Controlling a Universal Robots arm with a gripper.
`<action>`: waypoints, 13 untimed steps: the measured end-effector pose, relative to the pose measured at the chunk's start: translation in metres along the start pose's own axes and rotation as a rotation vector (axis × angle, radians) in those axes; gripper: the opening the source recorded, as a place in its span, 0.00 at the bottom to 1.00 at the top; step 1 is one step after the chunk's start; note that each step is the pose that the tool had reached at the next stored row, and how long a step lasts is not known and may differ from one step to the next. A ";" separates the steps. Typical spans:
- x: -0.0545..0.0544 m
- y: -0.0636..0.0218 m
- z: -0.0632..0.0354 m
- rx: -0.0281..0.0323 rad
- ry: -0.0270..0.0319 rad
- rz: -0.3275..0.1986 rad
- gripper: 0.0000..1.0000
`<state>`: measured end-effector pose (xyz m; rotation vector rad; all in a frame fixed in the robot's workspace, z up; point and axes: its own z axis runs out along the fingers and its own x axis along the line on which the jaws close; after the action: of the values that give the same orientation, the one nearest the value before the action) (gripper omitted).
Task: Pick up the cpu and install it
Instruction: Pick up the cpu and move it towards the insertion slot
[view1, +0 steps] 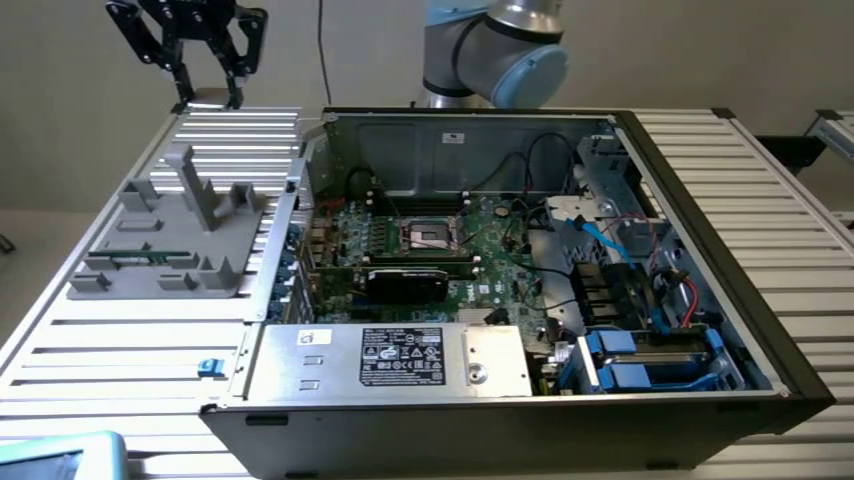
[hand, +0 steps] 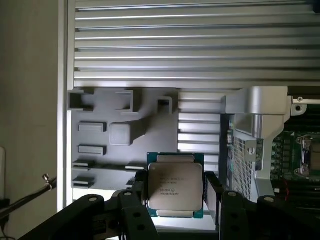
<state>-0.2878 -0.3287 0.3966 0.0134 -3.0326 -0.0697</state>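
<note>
Above the far corner of the table (view1: 120, 350) on the exterior view's left, the black gripper (view1: 207, 100) hangs in the air with its fingers pointing down, clear of everything on the slatted metal surface. The wrist view shows those fingers (hand: 140, 189) set wide apart, gripping the cpu (hand: 175, 185) between them. One black pad presses each of two opposite sides. The chip is held flat, with its silvery-beige lid and printed lettering facing the camera and a thin green rim showing around it.

Beneath the held cpu lies the grey moulded fixture (view1: 160, 240), which stands near the table's edge on the exterior view's left. It has upright posts and shallow pockets, and a thin green strip (view1: 138, 254) rests in one slot. In the wrist view the cpu overlaps the fixture's edge and the bare slats just beside it.

An open computer case (view1: 694, 200) takes up the middle of the table and reaches toward the edge on the exterior view's right. Inside it the green motherboard (view1: 501, 250) lies flat, with the square socket (view1: 434, 233) near its centre, well apart from the gripper. A silver power supply (view1: 387, 355) fills the case's near side, and blue drive caddies (view1: 621, 360) sit just beside it. The robot arm (view1: 501, 50) rises behind the case's far wall.
</note>
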 end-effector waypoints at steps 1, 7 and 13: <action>-0.004 0.0000 -0.0005 0.0000 0.0000 0.000 0.56; -0.032 -0.0002 -0.0035 0.0000 0.0000 0.000 0.56; -0.059 -0.0004 -0.0064 0.0000 0.0001 0.000 0.56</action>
<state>-0.2286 -0.3287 0.3966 0.0133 -3.0326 -0.0696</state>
